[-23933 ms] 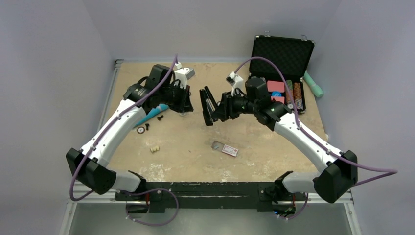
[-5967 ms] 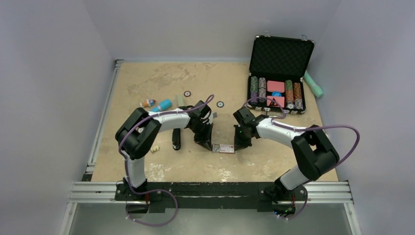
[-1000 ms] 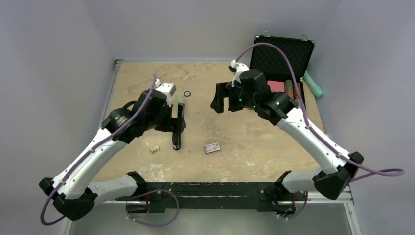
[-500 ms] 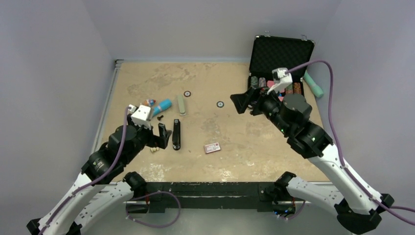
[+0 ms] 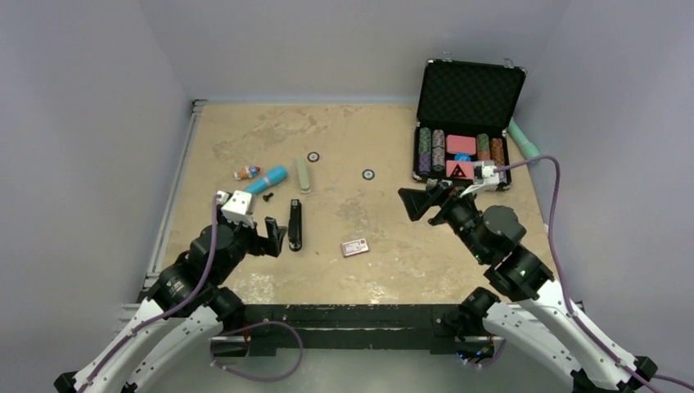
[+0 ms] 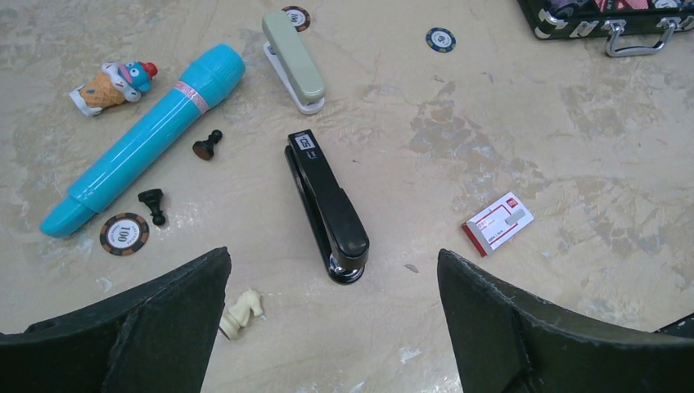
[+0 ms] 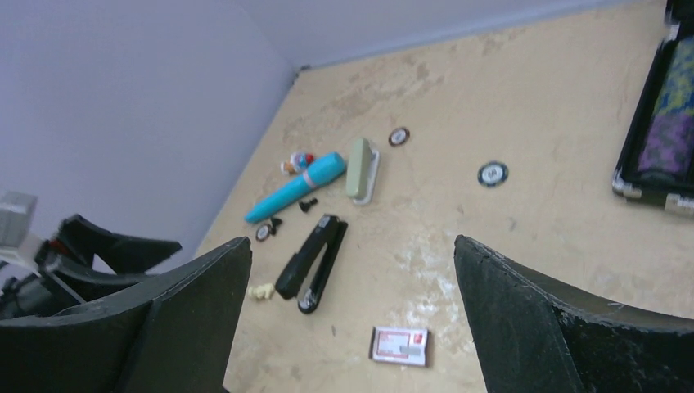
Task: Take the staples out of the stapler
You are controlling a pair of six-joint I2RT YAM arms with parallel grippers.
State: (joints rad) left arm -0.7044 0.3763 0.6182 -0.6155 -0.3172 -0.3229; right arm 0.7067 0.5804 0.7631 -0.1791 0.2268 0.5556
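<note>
Lying flat on the sandy brown table [image 5: 368, 139], the long black stapler [image 6: 327, 209] points its wide end at the arms. It looks shut, though that is hard to tell from above. Nothing touches it.

The left gripper [image 6: 331, 270] hangs in the air just beside the black stapler, on the left arm's side. Its two black fingers [image 6: 155, 319] are spread wide and hold nothing. The right gripper [image 7: 352, 246] is up in the air, well apart from the stapler on the right arm's side. Its fingers [image 7: 556, 327] are spread wide too, with nothing in them.

A small red and white box of staples [image 6: 497, 223] lies near the stapler, toward the right arm. A pale green stapler [image 6: 293, 59] sits just past the black stapler's far end. A long blue tube [image 6: 147, 137] lies beside the stapler, toward the left arm, and a little ice cream cone toy [image 6: 110, 84] sits past that tube. Two small black chess pawns [image 6: 207, 145] and a brown round chip [image 6: 124, 233] lie between the tube and the stapler. A white chess piece [image 6: 243, 309] rests close to the stapler's wide end.

An open black case of colourful chips [image 5: 466, 123] stands far from the stapler, at the table's right back corner.
</note>
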